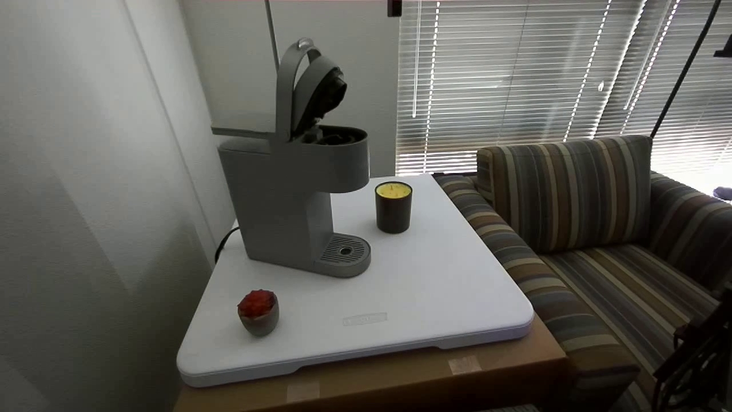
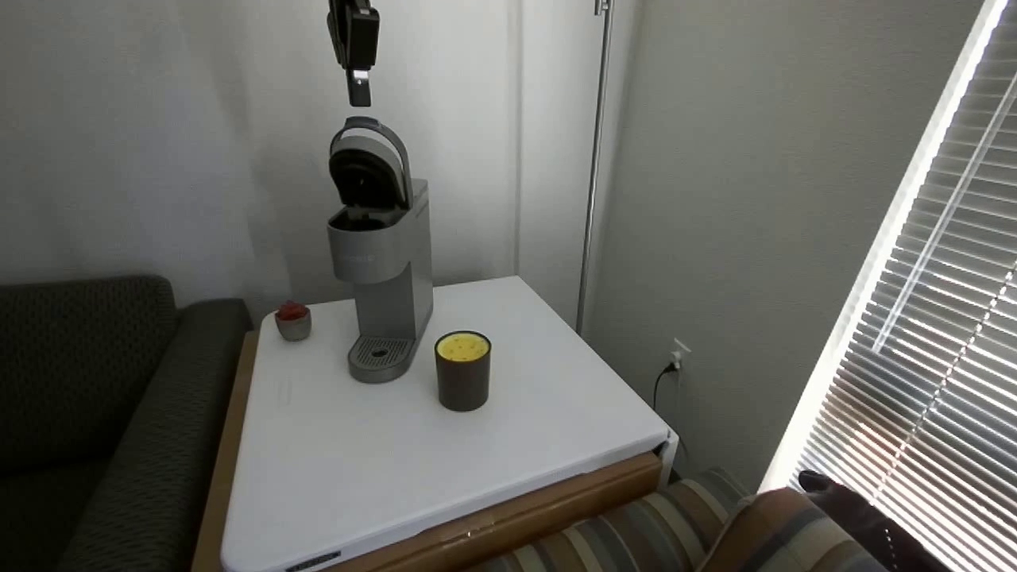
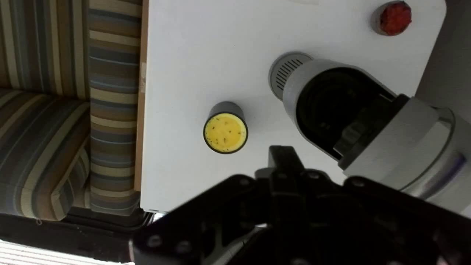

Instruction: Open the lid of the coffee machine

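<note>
- The lid (image 1: 311,83) stands raised on top of the coffee machine (image 1: 274,194), tipped up steeply with its dark underside turned right; in an exterior view the machine is on the left of the surface (image 1: 446,286), toward the far side.
- The gripper (image 3: 286,158) is narrow, its fingers together with nothing between them, and is apart from the lid.
- The lid looks like rigid plastic, so it should handle as light and stiff; I expect most resistance to come from the hinge.
- The arched handle (image 2: 404,159) framing it seems the best hold, at its crest; a narrow gripper could hook or nudge it there from the front (no firm pinch needed).
- The sheen on that handle in the wrist view suggests a smooth, slippery finish, so a straight, slow push is safer than a glancing one.
- The hinge is probably the fragile part: pressing the lid farther back could strain it or rock the tall machine.
- With the lid up, the task looks done; the next move likely calls only for a retreat that doesn't brush the handle.
</note>
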Motion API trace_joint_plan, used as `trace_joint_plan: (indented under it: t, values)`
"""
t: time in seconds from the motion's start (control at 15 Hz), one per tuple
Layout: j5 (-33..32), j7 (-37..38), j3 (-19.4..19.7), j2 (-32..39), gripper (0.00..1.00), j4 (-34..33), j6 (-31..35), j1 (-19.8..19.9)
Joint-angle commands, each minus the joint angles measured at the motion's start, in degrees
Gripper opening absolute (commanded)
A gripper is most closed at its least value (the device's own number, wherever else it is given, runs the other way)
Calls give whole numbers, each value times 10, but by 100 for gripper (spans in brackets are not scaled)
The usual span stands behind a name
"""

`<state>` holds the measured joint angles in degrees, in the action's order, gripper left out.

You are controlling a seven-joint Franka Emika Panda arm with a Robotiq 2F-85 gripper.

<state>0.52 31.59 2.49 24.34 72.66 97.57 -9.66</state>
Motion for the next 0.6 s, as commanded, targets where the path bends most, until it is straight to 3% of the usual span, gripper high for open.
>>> trace_joint_plan:
  t: [0.0, 0.13, 0.53]
  values:
    - [2, -57, -9, -10, 26, 2, -63, 22]
    - [7, -91, -12, -7, 33, -2, -89, 30]
    - [31, -149, -18, 2, 75, -17, -173, 47]
